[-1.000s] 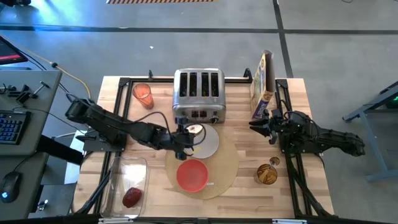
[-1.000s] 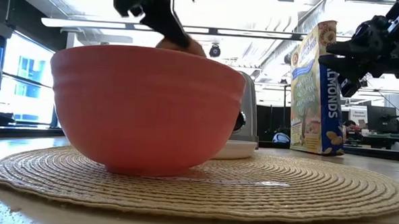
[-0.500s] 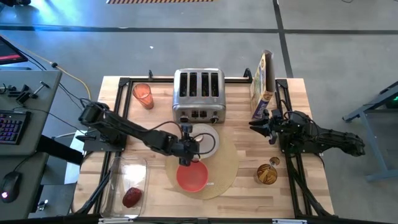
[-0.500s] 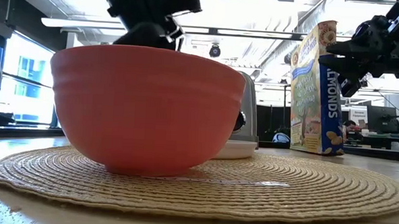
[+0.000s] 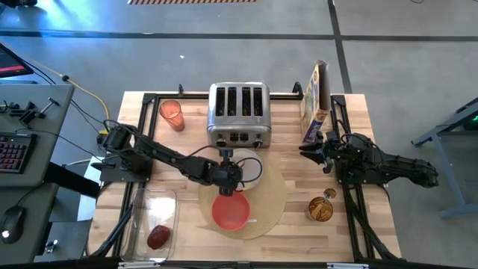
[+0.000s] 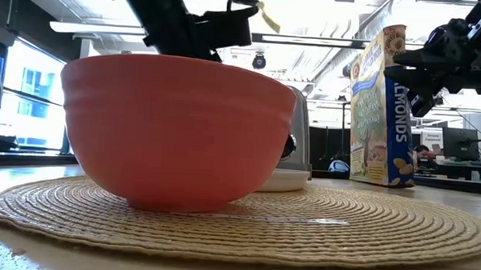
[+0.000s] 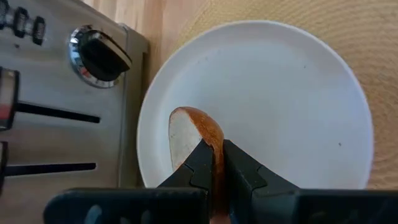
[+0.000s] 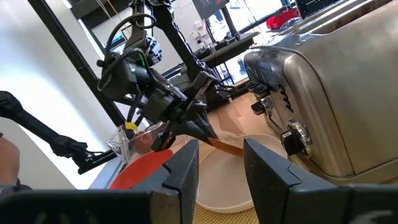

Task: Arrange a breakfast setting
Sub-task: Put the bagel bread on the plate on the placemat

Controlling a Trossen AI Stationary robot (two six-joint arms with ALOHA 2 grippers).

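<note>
My left gripper (image 5: 227, 159) is shut on the round toast slice (image 7: 188, 133) over the small white plate (image 5: 254, 170), just in front of the silver toaster (image 5: 238, 113). The plate sits on the far part of the round tan placemat (image 5: 272, 196). The red bowl (image 5: 231, 210) stands on the placemat's near part. The dark red fruit (image 5: 157, 237) lies in the clear tub (image 5: 146, 213) at the near left. My right gripper (image 5: 312, 149) is open and empty by the cereal box (image 5: 314, 101). I see no spoon. My left gripper pinches the toast's near rim (image 7: 213, 151) between its two fingers, one on each flat face. The toast stands on edge, its brown crust up, and reaches out past the fingertips toward the toaster over the plate (image 7: 280, 93). Whether its far end touches the plate I cannot tell.
An orange cup (image 5: 172, 114) stands at the far left, beside the toaster. A round brown-topped jar (image 5: 321, 208) stands right of the placemat. The dark frame rails (image 5: 351, 217) run along both sides of the table.
My left gripper, still shut on the toast, has come down over the plate. The toast has gone from lying fairly flat to standing on edge.
</note>
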